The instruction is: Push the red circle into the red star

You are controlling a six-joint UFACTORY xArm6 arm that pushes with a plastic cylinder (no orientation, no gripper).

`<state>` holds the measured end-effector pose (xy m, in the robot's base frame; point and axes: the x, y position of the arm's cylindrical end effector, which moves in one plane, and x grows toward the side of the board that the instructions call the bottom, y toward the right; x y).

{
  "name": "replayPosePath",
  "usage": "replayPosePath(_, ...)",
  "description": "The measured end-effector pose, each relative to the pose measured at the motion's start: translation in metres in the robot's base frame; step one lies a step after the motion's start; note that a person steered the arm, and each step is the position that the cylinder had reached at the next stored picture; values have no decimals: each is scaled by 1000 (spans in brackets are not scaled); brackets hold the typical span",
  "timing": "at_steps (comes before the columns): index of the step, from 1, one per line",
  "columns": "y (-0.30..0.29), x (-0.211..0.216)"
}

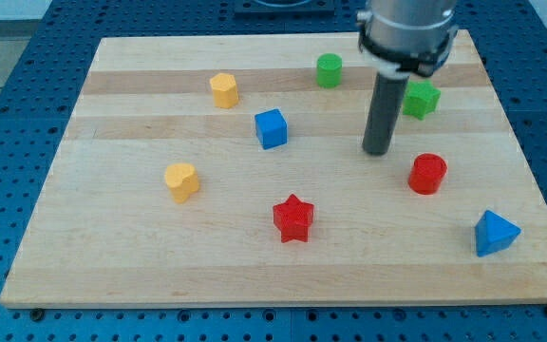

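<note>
The arm is seen entering from the view's top, ending in a straight dark rod; no jaws are carried by this end effector, so nothing is pinched or spread. My tip (378, 152) is set down on the wooden tabletop (141, 256), right of centre. The red circle (427, 174) is found just to the view's right of my tip and slightly lower, close by but apart from it. The red star (292, 218) is placed lower and to the view's left of the circle, well apart from it, near the board's lower middle.

A green star-like block (422, 98) is seen just right of the rod, above the red circle, partly hidden by the arm's body. A green cylinder (329, 70) is located near the view's top, left of the rod. A blue cube (271, 128) lies left of my tip. Two yellow blocks are present: a yellow hexagon-like block (223, 90) at upper left and a yellow rounded block (181, 180) further down on the left. A blue triangle (495, 233) is seen at the lower right corner.
</note>
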<state>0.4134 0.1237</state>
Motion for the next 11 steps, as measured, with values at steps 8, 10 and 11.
replayPosePath(8,-75,105)
replayPosePath(10,-41,60)
replayPosePath(11,-121,44)
